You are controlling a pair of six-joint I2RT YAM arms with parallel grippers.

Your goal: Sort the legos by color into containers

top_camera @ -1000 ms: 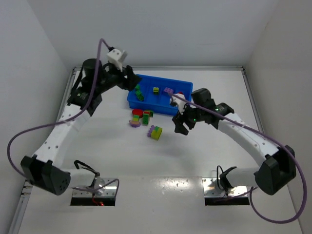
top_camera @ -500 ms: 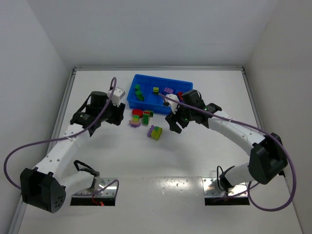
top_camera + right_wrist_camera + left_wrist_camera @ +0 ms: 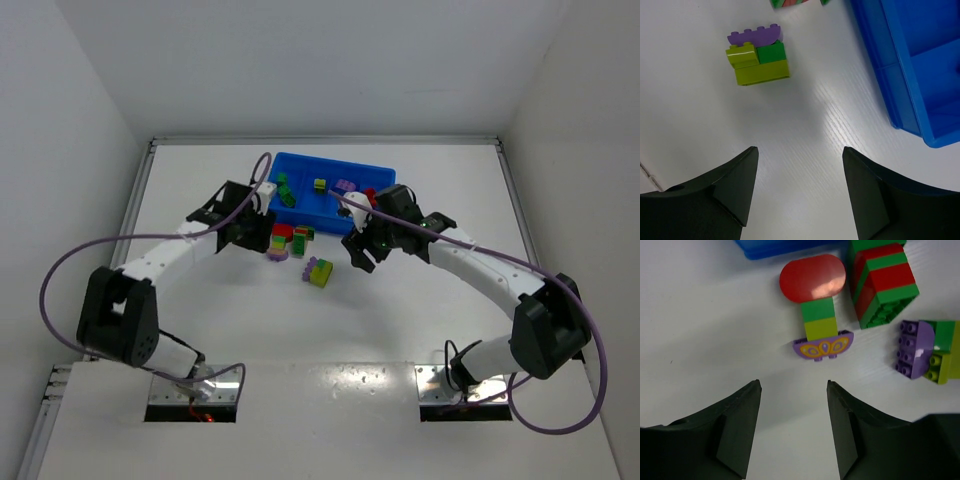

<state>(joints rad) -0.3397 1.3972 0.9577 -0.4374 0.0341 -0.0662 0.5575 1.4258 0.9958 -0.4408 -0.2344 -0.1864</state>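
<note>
On the table in front of the blue tray [image 3: 272, 212] lie three joined clusters of legos. One has a red oval top over green, yellow-green and a purple base [image 3: 820, 325]. A red-and-green stack [image 3: 885, 285] lies to its right, and a purple, green and yellow-green cluster [image 3: 757, 57] lies nearest the arms. My left gripper [image 3: 794, 385] is open over bare table just short of the purple base. My right gripper [image 3: 800, 150] is open and empty, a short way right of the yellow-green cluster [image 3: 319, 271]. The tray compartments hold green [image 3: 284, 190], yellow-green [image 3: 320, 185], purple [image 3: 346, 185] and red [image 3: 369, 192] bricks.
The tray's near corner [image 3: 910, 75] lies just right of my right gripper's fingers. A raised rim [image 3: 150, 190] runs round the white table, with walls close on the left, right and far sides.
My left arm swung from the tray's left end down to the table beside the red-topped cluster, its jaws narrowing a little. My right gripper lowered slightly.
</note>
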